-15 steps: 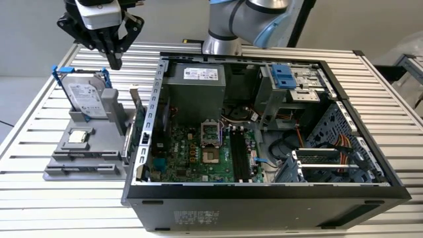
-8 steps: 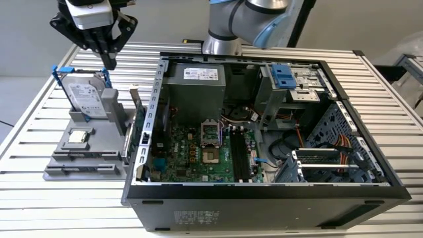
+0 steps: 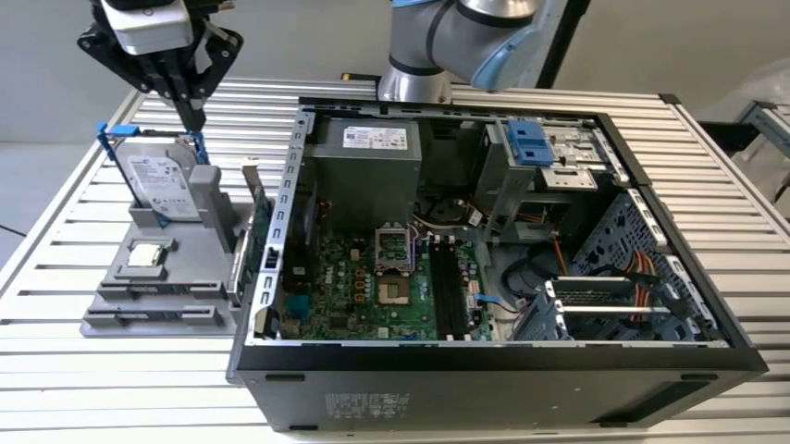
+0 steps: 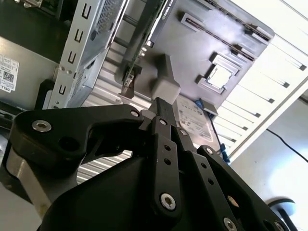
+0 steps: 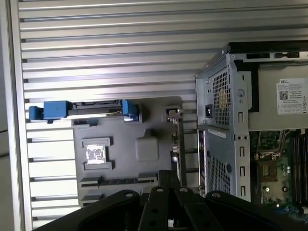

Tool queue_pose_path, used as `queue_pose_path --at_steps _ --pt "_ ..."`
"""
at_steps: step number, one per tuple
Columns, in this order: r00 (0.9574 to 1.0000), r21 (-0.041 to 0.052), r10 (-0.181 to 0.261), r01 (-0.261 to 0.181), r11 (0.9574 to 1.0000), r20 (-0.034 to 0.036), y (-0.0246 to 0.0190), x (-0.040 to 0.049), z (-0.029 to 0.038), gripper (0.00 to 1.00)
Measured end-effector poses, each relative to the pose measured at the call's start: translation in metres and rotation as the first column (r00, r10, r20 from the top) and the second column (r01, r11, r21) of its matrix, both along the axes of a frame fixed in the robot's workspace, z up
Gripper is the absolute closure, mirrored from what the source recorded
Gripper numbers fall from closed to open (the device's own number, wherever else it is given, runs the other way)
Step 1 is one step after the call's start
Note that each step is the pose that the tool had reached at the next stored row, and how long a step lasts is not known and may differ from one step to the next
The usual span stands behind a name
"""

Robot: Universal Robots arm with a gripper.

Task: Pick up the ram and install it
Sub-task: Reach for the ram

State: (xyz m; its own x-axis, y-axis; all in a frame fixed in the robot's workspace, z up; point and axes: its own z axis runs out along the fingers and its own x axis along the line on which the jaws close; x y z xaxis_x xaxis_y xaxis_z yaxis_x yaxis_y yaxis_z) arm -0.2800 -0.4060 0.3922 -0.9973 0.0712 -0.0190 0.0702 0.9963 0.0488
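Observation:
My gripper (image 3: pixel 194 118) hangs at the exterior view's far left, above the grey holder block (image 3: pixel 117 305), with its black fingers pressed together and nothing between them. In both wrist views the fingertips (image 5: pixel 168 177) (image 4: pixel 161 103) close to a point over the block. A long thin dark strip, the ram (image 3: pixel 161 317) as far as I can tell, lies edgewise in a slot along the block's near step, also seen in the first wrist view (image 5: pixel 118 180). The motherboard's black memory slots (image 3: pixel 450 289) stand inside the open computer case (image 3: pixel 265 277).
On the block stand a silver hard drive in a blue frame (image 3: pixel 161 185), a small square chip (image 3: pixel 148 256) and an upright card with a metal bracket (image 3: pixel 251 217). The case wall rises close beside the block. Slatted metal table (image 3: pixel 74 388) all round.

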Motion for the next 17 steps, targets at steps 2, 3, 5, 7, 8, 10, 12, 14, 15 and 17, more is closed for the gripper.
queue_pose_path --at_steps 2,3,5,7,8,10,12,14,15,17 --pt "1.0000 0.0000 0.000 0.000 1.0000 0.0001 0.0000 -0.0029 -0.0001 1.00" --pt "1.0000 0.0000 0.000 0.000 1.0000 0.0000 0.0000 -0.0044 -0.0001 1.00" --pt "1.0000 0.0000 0.000 0.000 1.0000 0.0000 -0.0001 -0.0075 -0.0001 1.00" --pt "1.0000 0.0000 0.000 0.000 1.0000 0.0001 -0.0001 -0.0110 -0.0002 1.00" --pt "1.0000 0.0000 0.000 0.000 1.0000 0.0001 -0.0001 -0.0131 -0.0002 1.00" --pt "1.0000 0.0000 0.001 -0.001 1.0000 0.0000 -0.0001 -0.0173 -0.0001 1.00" --pt "1.0000 -0.0001 0.003 -0.003 1.0000 0.0000 0.0000 -0.0218 -0.0002 1.00" --pt "1.0000 -0.0001 0.005 -0.005 1.0000 0.0000 -0.0001 -0.0258 -0.0002 1.00" --pt "1.0000 0.0000 0.006 -0.006 1.0000 0.0001 -0.0001 -0.0276 -0.0002 1.00" --pt "1.0000 0.0000 0.009 -0.009 1.0000 0.0000 -0.0001 -0.0311 -0.0003 1.00"
